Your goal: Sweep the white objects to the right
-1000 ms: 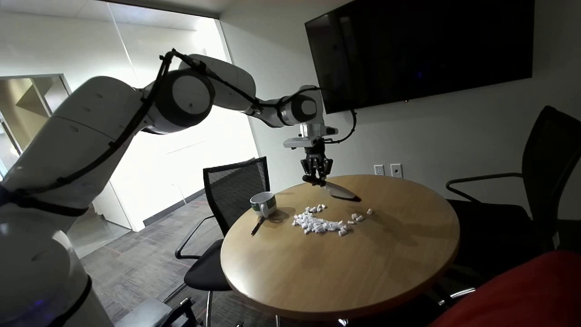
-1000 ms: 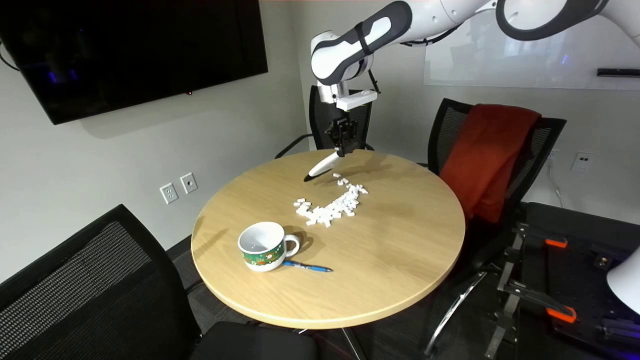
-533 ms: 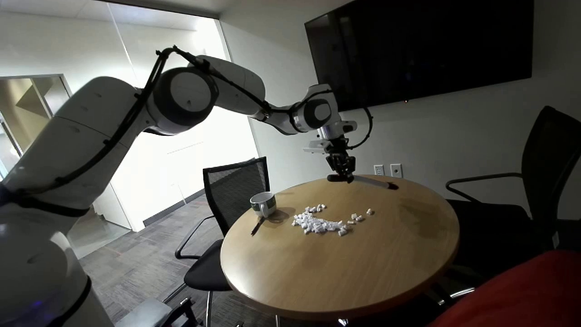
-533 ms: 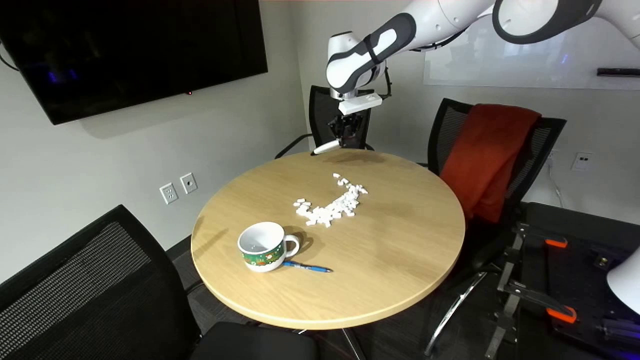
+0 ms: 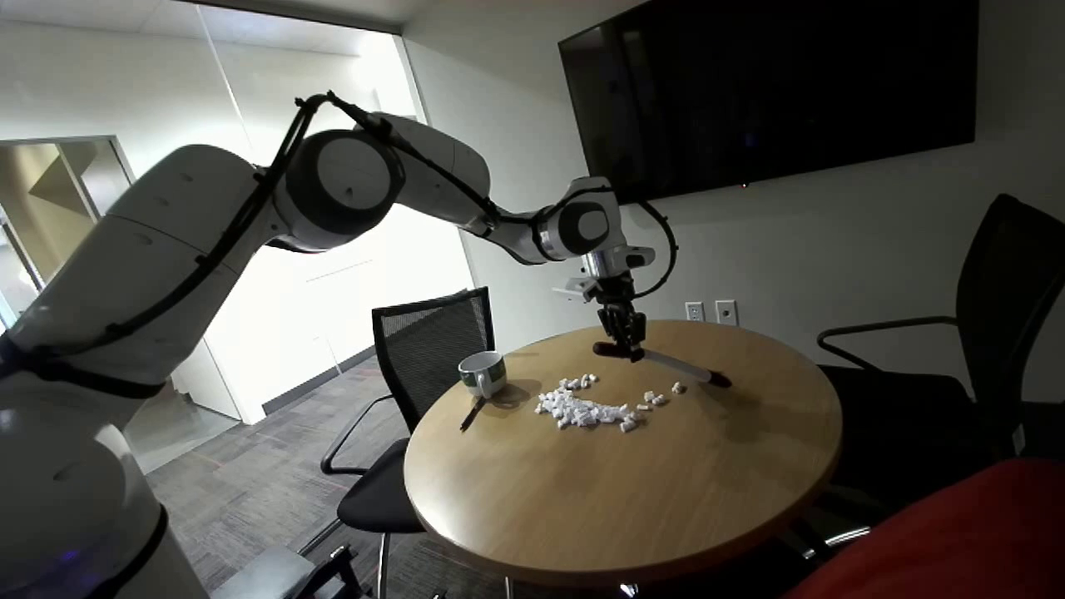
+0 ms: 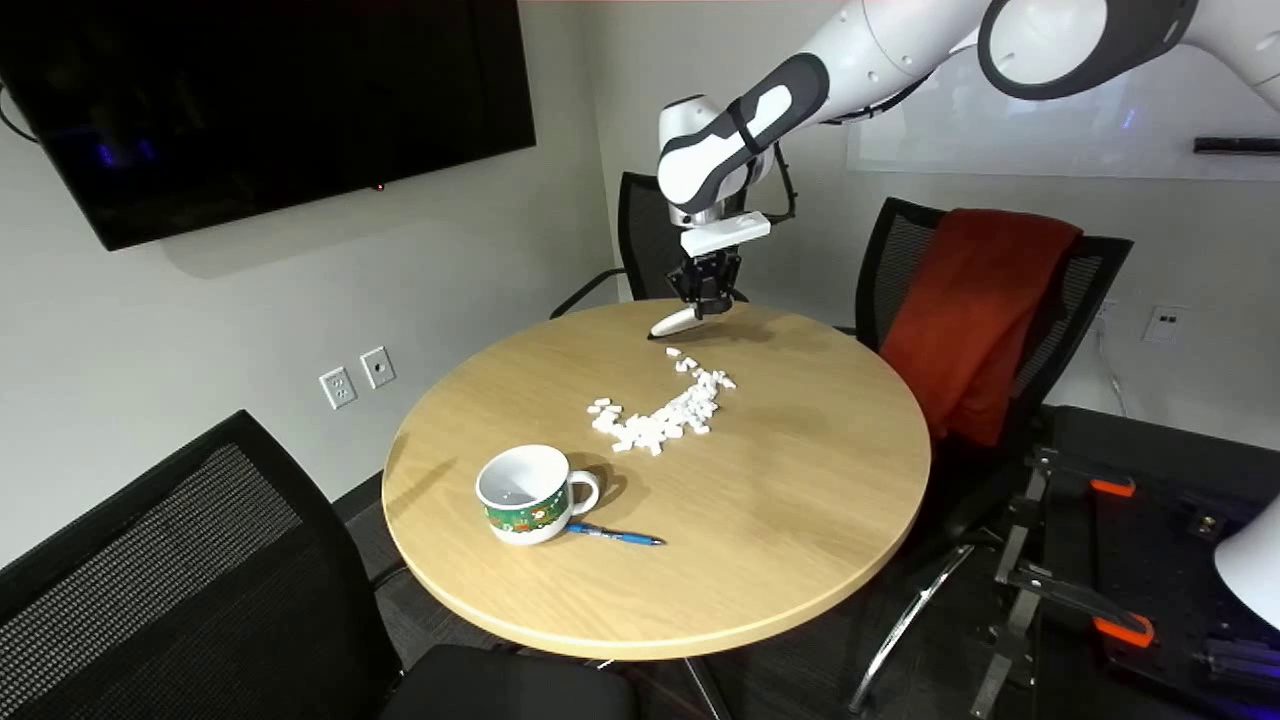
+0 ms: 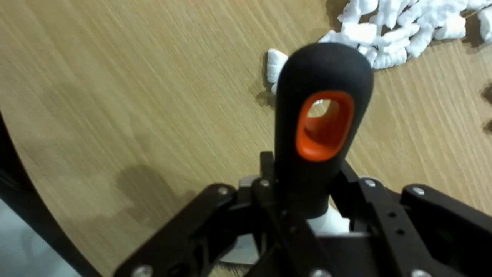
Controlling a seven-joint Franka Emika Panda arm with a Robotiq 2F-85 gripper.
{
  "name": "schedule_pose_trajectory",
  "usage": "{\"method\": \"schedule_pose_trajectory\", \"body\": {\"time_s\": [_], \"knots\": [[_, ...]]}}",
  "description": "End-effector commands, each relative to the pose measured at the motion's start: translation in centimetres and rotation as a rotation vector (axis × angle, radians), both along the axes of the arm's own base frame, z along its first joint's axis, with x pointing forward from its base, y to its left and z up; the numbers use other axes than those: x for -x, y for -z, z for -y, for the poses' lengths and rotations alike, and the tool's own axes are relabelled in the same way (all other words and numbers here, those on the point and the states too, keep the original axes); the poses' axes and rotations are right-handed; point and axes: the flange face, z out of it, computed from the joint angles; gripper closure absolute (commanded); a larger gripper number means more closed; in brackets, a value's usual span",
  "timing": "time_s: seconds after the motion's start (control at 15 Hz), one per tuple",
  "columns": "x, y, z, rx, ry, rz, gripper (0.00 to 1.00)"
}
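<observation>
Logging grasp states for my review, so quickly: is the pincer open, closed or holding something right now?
Pincer: closed, holding the black-handled brush by its handle.

In an exterior view a wall (image 5: 349, 308) glares overexposed; soft shadows lie across the table (image 5: 582, 507).

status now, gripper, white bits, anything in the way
Gripper shut on brush; white pieces in loose curved heap on table; mug and pen apart from them.
</observation>
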Motion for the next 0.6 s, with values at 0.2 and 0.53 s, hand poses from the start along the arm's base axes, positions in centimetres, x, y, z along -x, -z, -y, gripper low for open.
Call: {"method": "schedule_pose_trajectory", "body": {"time_s": [0.2,0.53], "knots": [[2.6,0.0,-4.6,-0.153,-0.093,-0.126,0.88],[6.0,-1.2,-7.4,-0.244,-0.217,-0.213,0.88]]}}
